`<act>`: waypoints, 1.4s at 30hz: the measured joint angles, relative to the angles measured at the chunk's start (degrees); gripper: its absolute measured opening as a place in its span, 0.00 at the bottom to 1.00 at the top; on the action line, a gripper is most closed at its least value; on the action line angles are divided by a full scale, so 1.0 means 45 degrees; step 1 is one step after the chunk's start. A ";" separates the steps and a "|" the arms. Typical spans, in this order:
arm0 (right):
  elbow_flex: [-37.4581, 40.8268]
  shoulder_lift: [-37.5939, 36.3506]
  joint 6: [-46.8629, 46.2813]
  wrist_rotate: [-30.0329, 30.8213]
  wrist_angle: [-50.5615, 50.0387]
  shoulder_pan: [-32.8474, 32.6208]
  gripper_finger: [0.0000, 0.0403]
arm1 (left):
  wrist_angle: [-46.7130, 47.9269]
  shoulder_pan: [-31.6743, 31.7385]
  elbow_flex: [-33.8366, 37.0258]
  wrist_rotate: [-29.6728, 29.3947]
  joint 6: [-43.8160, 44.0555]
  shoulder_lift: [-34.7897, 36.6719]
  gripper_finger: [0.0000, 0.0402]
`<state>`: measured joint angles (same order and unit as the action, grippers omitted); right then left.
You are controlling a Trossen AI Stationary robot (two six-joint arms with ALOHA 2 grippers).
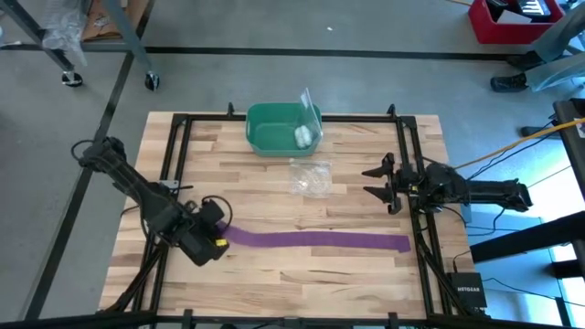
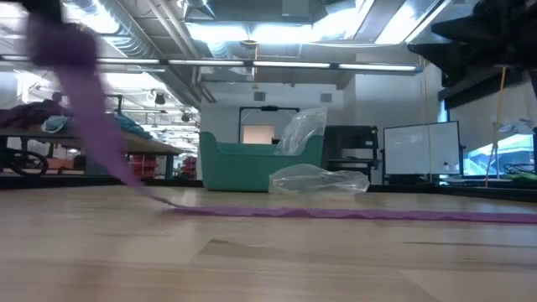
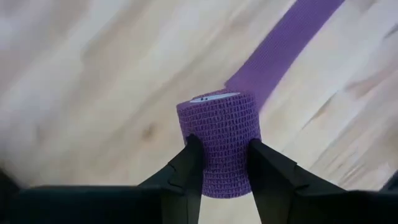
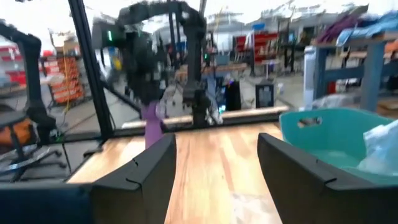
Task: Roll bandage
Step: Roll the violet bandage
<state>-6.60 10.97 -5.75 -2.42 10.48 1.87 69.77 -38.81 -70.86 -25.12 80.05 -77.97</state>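
Note:
The purple bandage is partly wound into a small roll (image 3: 217, 134). My left gripper (image 3: 221, 149) is shut on that roll above the table's left near part (image 1: 212, 239). The unwound strip (image 1: 311, 240) leaves the roll and lies flat on the wood, running toward the right edge. In the low view the strip climbs from the table to the upper left (image 2: 84, 92). My right gripper (image 1: 377, 183) waits open at the table's right side, pointing level toward the left, nothing between its fingers (image 4: 216, 155). My left gripper pinches the roll's curved wall (image 3: 211, 162) between its two fingers, one on each side. The fingers slant down from above. The roll is lifted clear of the table, its far end face (image 3: 214, 98) turned away from the wrist. The strip trails from it down to the wood.
A green bin (image 1: 260, 132) stands at the far middle with a small white roll (image 1: 303, 137) inside and clear plastic at its rim. A crumpled clear bag (image 1: 311, 176) lies just in front of it. Black frame rails (image 1: 174, 164) border the table's left and right sides.

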 joint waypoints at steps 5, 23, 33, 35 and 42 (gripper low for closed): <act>-0.1387 0.2470 0.0192 -0.0602 -0.0005 0.0000 0.56 | -0.0080 0.1006 -0.1346 -0.1743 -0.3128 0.0005 0.25; -0.8319 1.1558 0.1511 -0.0996 -0.0333 -0.0434 0.56 | -0.7541 0.3873 -0.1940 -0.2701 -1.7910 -0.1140 0.25; -1.0484 1.4383 0.3075 0.1857 -0.0819 -0.1911 0.56 | -0.7652 0.4711 -0.1935 -0.2006 -1.8511 -0.2016 0.25; -1.0968 1.4798 0.3153 0.2310 -0.1300 -0.1950 0.56 | -0.7723 0.4743 -0.1935 -0.1829 -1.8516 -0.2016 0.25; -1.1547 1.5623 0.3416 0.2282 -0.2005 -0.1923 0.56 | -0.7748 0.4483 -0.1935 -0.1803 -1.8539 -0.2016 0.25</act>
<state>-58.57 81.27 9.62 7.85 1.46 -6.79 34.91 -18.64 -79.57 -33.23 -3.37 -87.05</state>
